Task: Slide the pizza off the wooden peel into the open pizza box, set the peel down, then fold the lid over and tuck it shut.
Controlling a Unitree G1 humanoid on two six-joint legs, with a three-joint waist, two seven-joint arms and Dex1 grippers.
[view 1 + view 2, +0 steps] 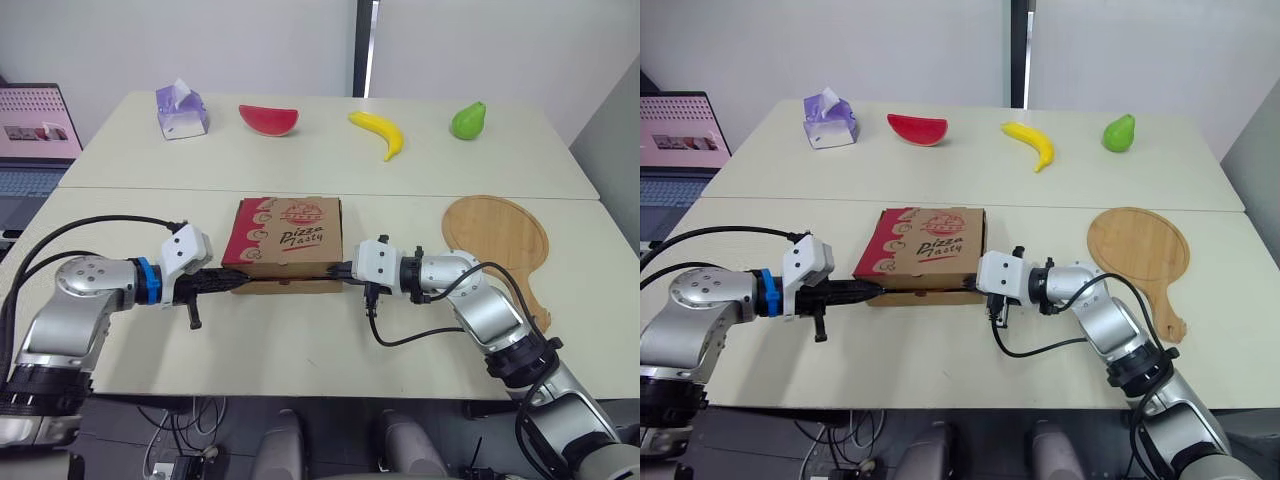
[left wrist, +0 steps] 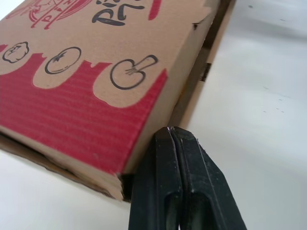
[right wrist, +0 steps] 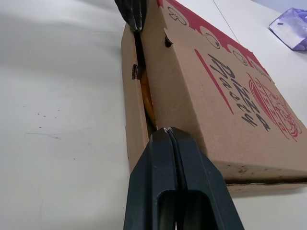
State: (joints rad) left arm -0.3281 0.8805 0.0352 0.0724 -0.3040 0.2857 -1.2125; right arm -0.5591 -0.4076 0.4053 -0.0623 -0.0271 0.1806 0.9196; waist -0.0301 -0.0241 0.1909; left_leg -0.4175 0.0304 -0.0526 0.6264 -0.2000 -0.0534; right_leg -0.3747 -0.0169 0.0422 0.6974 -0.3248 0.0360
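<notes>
The pizza box (image 1: pixel 284 236) lies in the middle of the near table with its printed lid folded down. Along its front edge the lid flap stands slightly out, and a sliver of pizza (image 3: pixel 147 98) shows in the gap. My left gripper (image 1: pixel 236 281) is shut, tips pressed against the box's front left corner (image 2: pixel 125 178). My right gripper (image 1: pixel 335 273) is shut too, its tips (image 3: pixel 166 130) at the front right corner by the flap. The round wooden peel (image 1: pixel 497 238) lies flat on the table to the right, bare.
On the far table sit a purple tissue pack (image 1: pixel 181 110), a watermelon slice (image 1: pixel 268 119), a banana (image 1: pixel 381 132) and a green pear (image 1: pixel 467 120). A laptop (image 1: pixel 32 140) stands at the far left. A black cable (image 1: pixel 420 330) loops off my right wrist.
</notes>
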